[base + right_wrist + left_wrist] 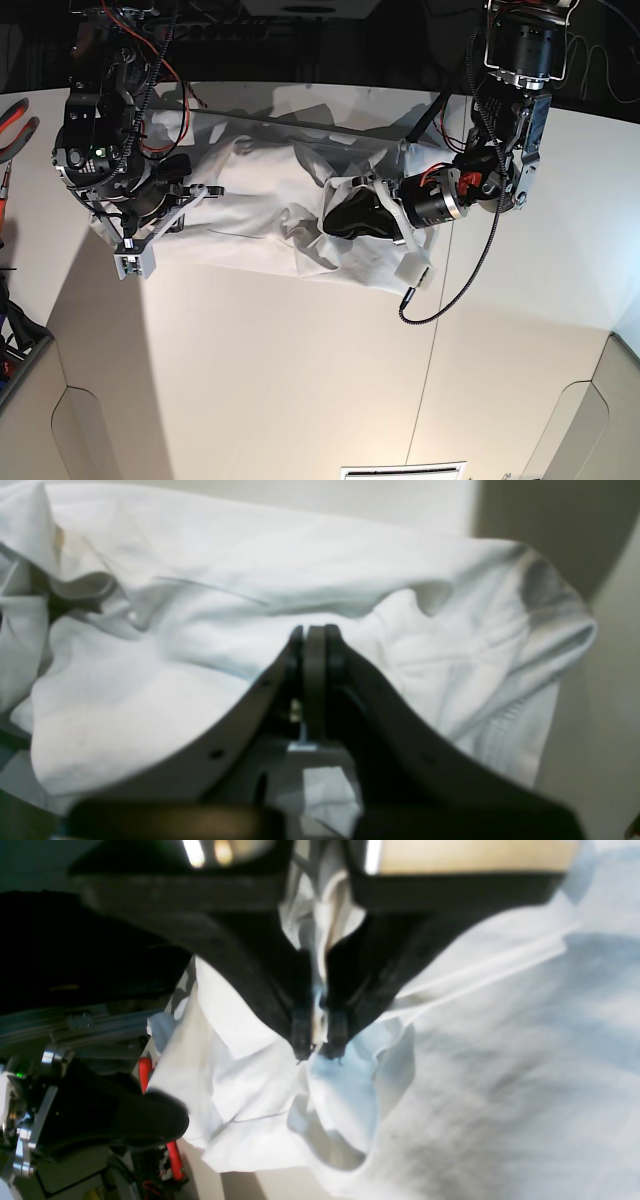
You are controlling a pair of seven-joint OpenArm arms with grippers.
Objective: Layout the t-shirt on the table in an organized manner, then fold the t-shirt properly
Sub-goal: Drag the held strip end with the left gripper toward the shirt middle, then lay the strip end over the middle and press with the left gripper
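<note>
Cloth fills both of my wrist views: the shirt (pixel 270 215) lies crumpled and stretched sideways across the far part of the white surface (pixel 300 380), close to its back edge and just this side of the thin dark seam. The near half of the surface holds only a cable loop (pixel 450 290) trailing from my left arm. My left gripper (pixel 318 1052) is tipped down into the middle of the shirt with its jaws drawn almost together, a fold of white fabric pinched between them and running up through the gap. Around its tips the cloth bunches into soft ridges and a hanging loop. My right gripper (pixel 312 635) sits at the other end of the shirt, jaws clenched flat against each other, tips hovering above the rumpled fabric; I cannot tell whether any cloth is caught between them. Beyond it a ribbed edge (pixel 505 720) shows.
</note>
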